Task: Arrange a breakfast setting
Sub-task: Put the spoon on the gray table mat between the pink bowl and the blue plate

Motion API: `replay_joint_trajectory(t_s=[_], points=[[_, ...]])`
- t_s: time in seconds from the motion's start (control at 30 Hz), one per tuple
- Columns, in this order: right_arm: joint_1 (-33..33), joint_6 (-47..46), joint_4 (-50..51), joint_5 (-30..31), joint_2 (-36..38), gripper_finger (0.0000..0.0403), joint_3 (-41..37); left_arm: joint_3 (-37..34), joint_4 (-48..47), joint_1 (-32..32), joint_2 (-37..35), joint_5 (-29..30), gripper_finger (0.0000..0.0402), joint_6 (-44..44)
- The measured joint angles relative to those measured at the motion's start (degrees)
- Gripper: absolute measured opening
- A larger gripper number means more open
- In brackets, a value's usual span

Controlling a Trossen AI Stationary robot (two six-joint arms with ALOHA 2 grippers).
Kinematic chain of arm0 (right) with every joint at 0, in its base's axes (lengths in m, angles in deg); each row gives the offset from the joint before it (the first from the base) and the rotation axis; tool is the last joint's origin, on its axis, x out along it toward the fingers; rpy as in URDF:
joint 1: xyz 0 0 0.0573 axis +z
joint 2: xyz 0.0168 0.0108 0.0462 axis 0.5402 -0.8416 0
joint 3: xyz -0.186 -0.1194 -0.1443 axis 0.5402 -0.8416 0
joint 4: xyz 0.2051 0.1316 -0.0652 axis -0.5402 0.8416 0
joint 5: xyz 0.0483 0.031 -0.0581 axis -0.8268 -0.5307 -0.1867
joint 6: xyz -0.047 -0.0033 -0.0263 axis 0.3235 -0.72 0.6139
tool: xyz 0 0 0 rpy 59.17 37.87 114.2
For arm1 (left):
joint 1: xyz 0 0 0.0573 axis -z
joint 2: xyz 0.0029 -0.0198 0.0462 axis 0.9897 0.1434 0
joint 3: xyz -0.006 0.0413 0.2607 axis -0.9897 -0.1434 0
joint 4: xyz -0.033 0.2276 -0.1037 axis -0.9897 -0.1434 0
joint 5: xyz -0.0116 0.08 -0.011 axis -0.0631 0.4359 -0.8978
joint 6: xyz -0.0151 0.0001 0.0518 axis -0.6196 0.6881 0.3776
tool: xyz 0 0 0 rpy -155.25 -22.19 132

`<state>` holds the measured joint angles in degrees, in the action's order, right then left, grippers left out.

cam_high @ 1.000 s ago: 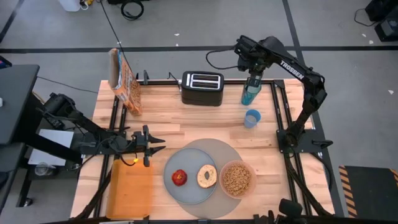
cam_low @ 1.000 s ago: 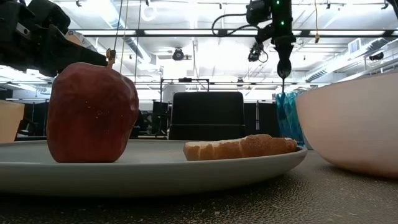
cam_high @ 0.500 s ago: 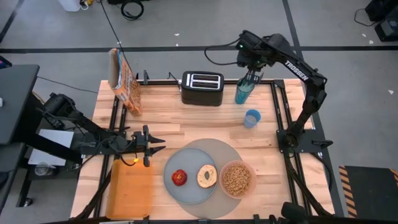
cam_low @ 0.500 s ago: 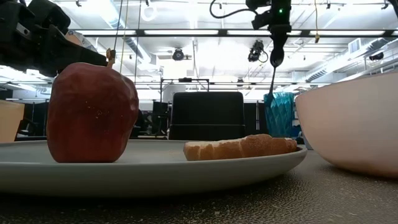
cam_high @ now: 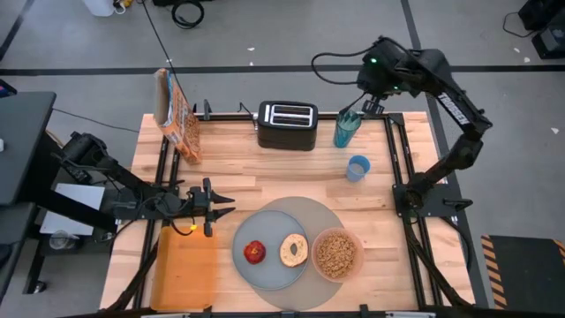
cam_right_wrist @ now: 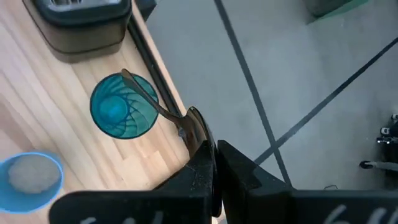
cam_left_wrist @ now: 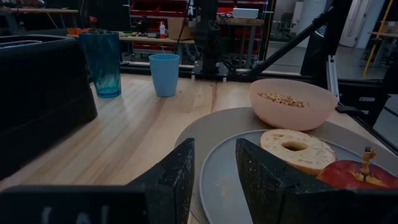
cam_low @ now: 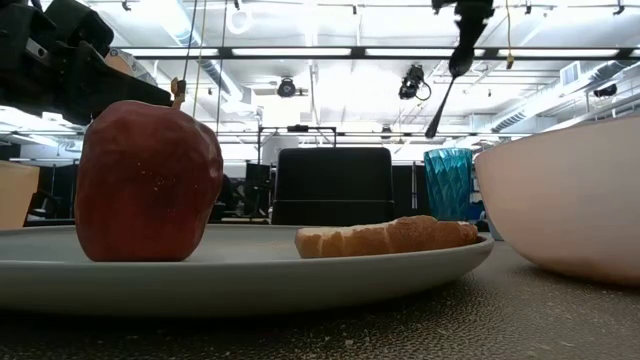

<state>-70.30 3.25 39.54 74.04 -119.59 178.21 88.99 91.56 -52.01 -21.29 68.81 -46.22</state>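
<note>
**Lifting the spoon out of the teal glass**

Going from left to right over the counter [cam_high: 265, 168]: the left gripper [cam_high: 214, 205] rests low at the left side, just beside the rim of the large round grey mat [cam_high: 325, 215]. Its fingers [cam_left_wrist: 176, 177] are partly apart and hold nothing; this arm only waits.

On the mat lies the smaller grey plate [cam_high: 270, 270], with the red apple [cam_high: 255, 253] at its left and the bagel [cam_high: 293, 250] at its right. The translucent pink bowl [cam_high: 335, 253], filled with cereal, stands on the right part of the mat, touching the plate's edge or very near to it.

At the far right side is the change. A second ago the right gripper [cam_high: 365, 104] was directly above the teal glass [cam_high: 345, 131] with the metal spoon [cam_right_wrist: 149, 97] standing inside it. Now the arm has swung up and outward, toward the far right corner, and the spoon is drawn out: in the low view it hangs tilted in the air, its handle end above the glass rim and apart from it. The right gripper's fingers are pressed together on the spoon's bowl end, as the right wrist view shows, and the spoon points down toward the glass. The small blue cup [cam_high: 357, 167] stands untouched nearer the mat.

My judgement is that the spoon is the last missing piece of the setting. The carry to the mat, probably beside the bowl, is still to come.
</note>
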Motion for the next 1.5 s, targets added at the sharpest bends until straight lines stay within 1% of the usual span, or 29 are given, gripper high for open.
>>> replay_joint_trajectory(t_s=[0.07,0.1,0.2,0.27,0.37,0.47,0.53,0.7,0.83,0.9,1.0,1.1,1.2,1.5], points=[[0.53,-1.29,-0.01,-0.60,1.51,0.0018,0.00,0.00,0.00,-0.01,0.00,0.00,0.0125,0.00],[0.92,-2.07,0.00,-2.66,2.26,0.0018,0.00,0.00,0.00,0.00,0.00,0.00,0.0125,-0.01],[2.31,-3.59,0.02,-13.97,3.69,0.0018,-0.03,0.00,0.00,0.01,0.00,0.00,0.0125,-0.02],[4.52,-4.46,-0.11,-19.43,3.94,0.0018,-0.99,0.00,0.02,0.00,0.00,0.01,0.0125,-0.02],[8.16,-6.17,-0.08,-23.82,3.59,0.0018,-3.95,0.00,0.04,0.01,0.00,0.02,0.0125,-0.02],[11.44,-6.34,-0.28,-30.43,2.62,0.0018,-8.76,0.00,0.09,0.00,0.00,0.02,0.0125,-0.04],[14.03,-5.70,-2.24,-34.12,1.69,0.0018,-12.43,0.00,0.09,-0.01,0.00,0.00,0.0125,-0.18],[19.16,-3.59,-10.87,-37.65,-0.67,0.0018,-20.43,0.00,0.07,0.01,0.00,0.00,0.0125,-0.59],[21.44,-2.10,-13.33,-38.98,-4.23,0.0018,-23.83,0.00,0.07,0.00,0.00,0.01,0.0125,-0.59],[21.71,-1.84,-13.27,-39.47,-6.26,0.0018,-24.34,0.02,0.07,0.00,0.00,0.00,0.0125,-0.57],[21.46,-1.97,-13.55,-41.84,-9.65,0.0018,-24.63,0.00,0.07,-0.01,0.00,0.00,0.0125,-0.57],[21.51,-1.80,-13.55,-41.99,-12.86,0.0018,-24.63,0.00,0.07,0.00,0.00,0.00,0.0125,-0.55],[21.20,-0.63,-13.57,-43.44,-15.82,0.0018,-24.63,0.00,0.04,-0.01,0.00,0.02,0.0125,-0.52],[20.13,0.35,-14.45,-45.52,-22.34,0.0018,-24.63,0.00,0.00,0.01,0.00,0.00,0.0125,-0.45]])
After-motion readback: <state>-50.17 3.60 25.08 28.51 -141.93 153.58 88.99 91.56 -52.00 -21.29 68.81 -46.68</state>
